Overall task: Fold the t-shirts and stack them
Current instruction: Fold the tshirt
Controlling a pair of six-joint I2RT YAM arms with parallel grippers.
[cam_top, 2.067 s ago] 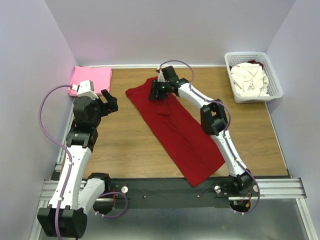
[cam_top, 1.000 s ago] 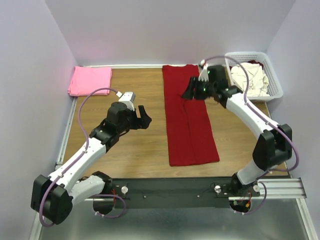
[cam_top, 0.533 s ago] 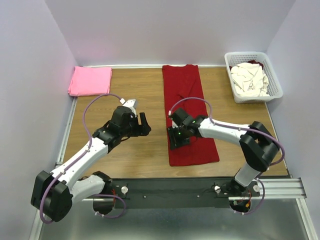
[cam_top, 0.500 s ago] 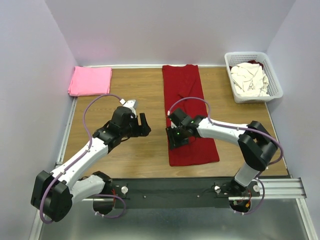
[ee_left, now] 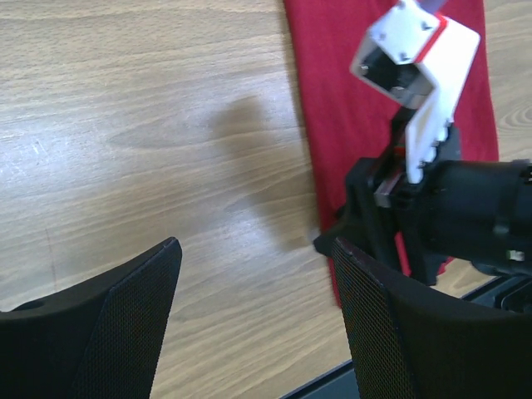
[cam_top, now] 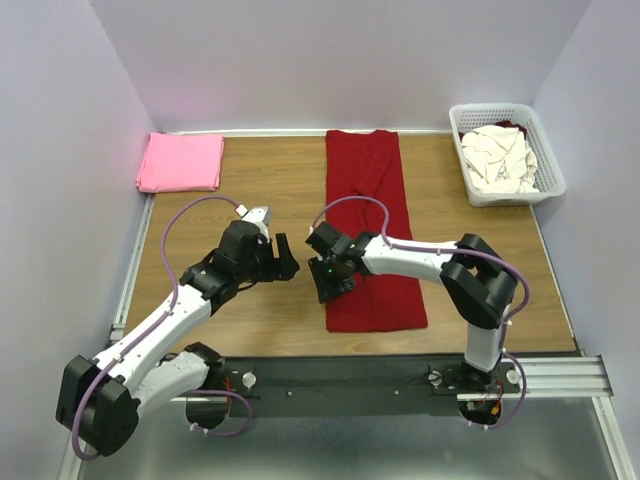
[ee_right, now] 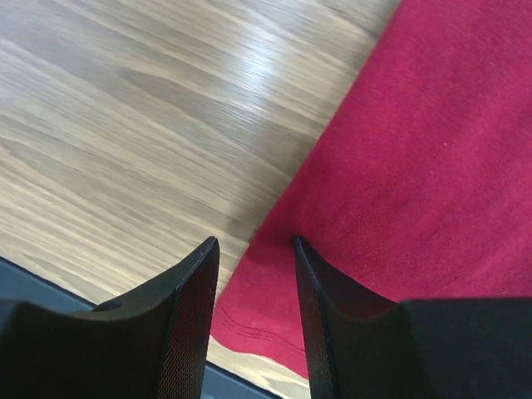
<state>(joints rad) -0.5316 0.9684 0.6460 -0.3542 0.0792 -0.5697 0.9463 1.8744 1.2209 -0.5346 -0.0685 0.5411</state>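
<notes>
A folded bright pink t-shirt (cam_top: 180, 162) lies flat in the far left corner of the wooden table (cam_top: 260, 190), well apart from both arms. To its right and nearer the bases, the left gripper (cam_top: 283, 258) hovers over bare wood just beside the left edge of the dark red t-shirt. In its wrist view its two black fingers (ee_left: 133, 324) stand wide apart with only tabletop (ee_left: 125, 125) between them, so it holds nothing. Just to its right, the right gripper (cam_top: 328, 283) is low at the near left edge of the dark red t-shirt (cam_top: 370, 230). In the right wrist view its fingers (ee_right: 195, 307) are partly open with a narrow gap. The shirt's edge (ee_right: 416, 166) runs into that gap, with wood (ee_right: 125, 100) on the left side. Whether the pads touch the cloth I cannot tell, and it is not pinched. The dark red t-shirt is folded into a long strip and lies lengthwise in the middle of the table, from the far edge towards the near edge. In the far right corner stands a white lattice basket (cam_top: 546, 150) holding crumpled cream-white t-shirts (cam_top: 498, 158).
</notes>
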